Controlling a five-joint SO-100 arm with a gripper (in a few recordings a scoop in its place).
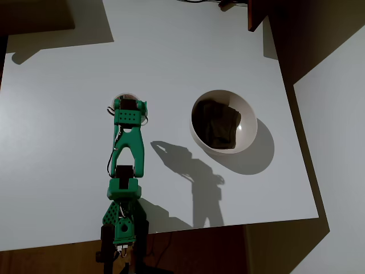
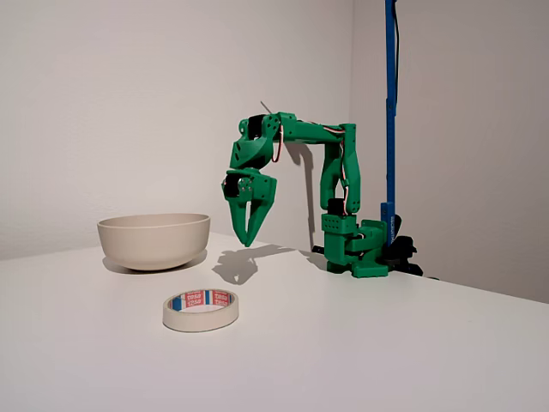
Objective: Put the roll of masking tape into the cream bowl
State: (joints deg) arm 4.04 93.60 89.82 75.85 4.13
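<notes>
The roll of masking tape [image 2: 201,310] lies flat on the white table, an off-white ring with red and blue marks on its core. In the overhead view only a pale arc of the tape [image 1: 132,95] shows from under the green arm's head. The gripper [image 2: 249,241] points straight down above the table, its fingers drawn together to a point and holding nothing. In the overhead view the gripper [image 1: 128,104] hangs over the tape. The cream bowl [image 1: 246,123] stands to the right of the gripper there, with a dark patch inside. In the fixed view the bowl [image 2: 154,245] stands left of the gripper.
The arm's base [image 1: 122,228] stands on the white table, at its edge. A blue pole [image 2: 390,103] rises behind the base in the fixed view. A dark brown object [image 1: 256,14] juts in at the table's far edge.
</notes>
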